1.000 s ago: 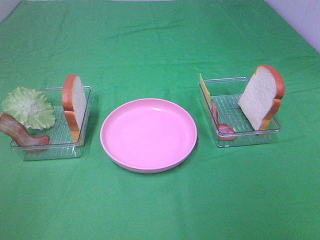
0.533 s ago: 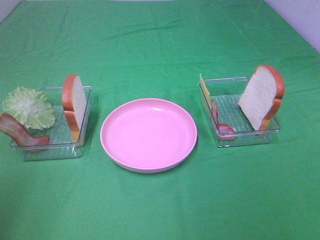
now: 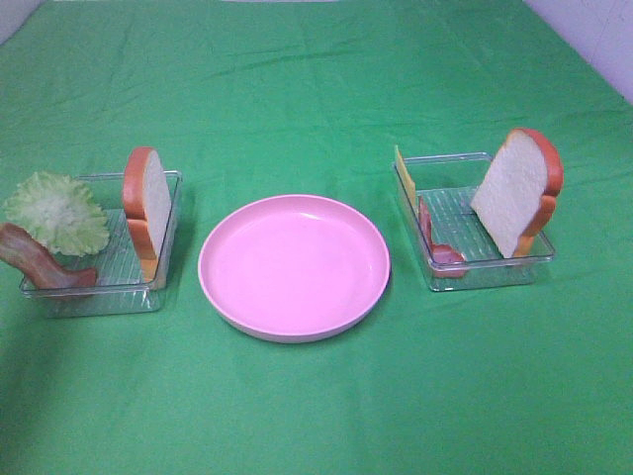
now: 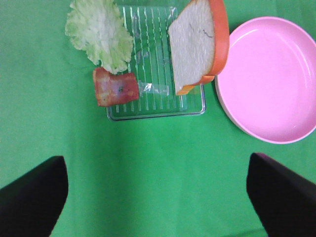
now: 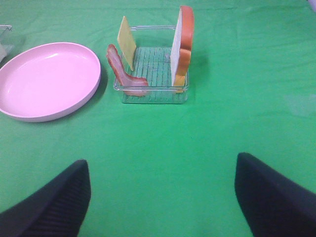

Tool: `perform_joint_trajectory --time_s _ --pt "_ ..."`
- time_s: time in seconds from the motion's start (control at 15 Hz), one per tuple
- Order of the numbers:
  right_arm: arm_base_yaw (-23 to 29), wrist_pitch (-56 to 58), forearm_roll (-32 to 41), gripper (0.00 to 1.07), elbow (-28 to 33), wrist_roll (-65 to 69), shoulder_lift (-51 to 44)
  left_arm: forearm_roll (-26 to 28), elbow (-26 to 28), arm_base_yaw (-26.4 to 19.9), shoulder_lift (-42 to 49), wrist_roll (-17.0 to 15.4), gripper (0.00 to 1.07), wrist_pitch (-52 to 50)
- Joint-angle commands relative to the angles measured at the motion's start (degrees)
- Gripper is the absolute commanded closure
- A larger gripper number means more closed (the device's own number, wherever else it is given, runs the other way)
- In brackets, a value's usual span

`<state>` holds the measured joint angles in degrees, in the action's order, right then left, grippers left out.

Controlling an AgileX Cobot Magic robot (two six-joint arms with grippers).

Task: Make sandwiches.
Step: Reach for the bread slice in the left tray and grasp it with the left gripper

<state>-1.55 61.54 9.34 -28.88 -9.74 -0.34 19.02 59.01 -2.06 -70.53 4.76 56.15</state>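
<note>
One bread slice (image 3: 153,203) stands on edge in the left tray (image 3: 114,262), beside a lettuce leaf (image 3: 59,213) and a bacon strip (image 3: 40,262). The other bread slice (image 3: 514,193) leans in the right tray (image 3: 455,213) with a yellow cheese square (image 3: 404,176) and a second bacon strip (image 3: 430,233). Neither gripper shows in the exterior high view. My left gripper (image 4: 158,197) hangs open above the cloth, short of the left tray (image 4: 153,74). My right gripper (image 5: 160,197) is open too, well back from the right tray (image 5: 155,61). Nothing is held.
A round pink plate (image 3: 294,265) lies between the two trays with nothing on it. Green cloth covers the table all around. A pale wall strip shows at the far right corner (image 3: 593,35).
</note>
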Motion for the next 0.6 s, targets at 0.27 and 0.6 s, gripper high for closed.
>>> perform_joint_trajectory --time_s 0.27,0.6 --pt "-0.46 -0.29 0.11 0.31 0.06 -0.74 -0.86 -7.33 12.43 14.27 -18.91 -13.98 0.14 3.04" --pt "-0.46 -0.29 0.11 0.31 0.06 -0.74 -0.86 -15.41 24.06 23.03 -32.14 -28.53 0.14 5.27"
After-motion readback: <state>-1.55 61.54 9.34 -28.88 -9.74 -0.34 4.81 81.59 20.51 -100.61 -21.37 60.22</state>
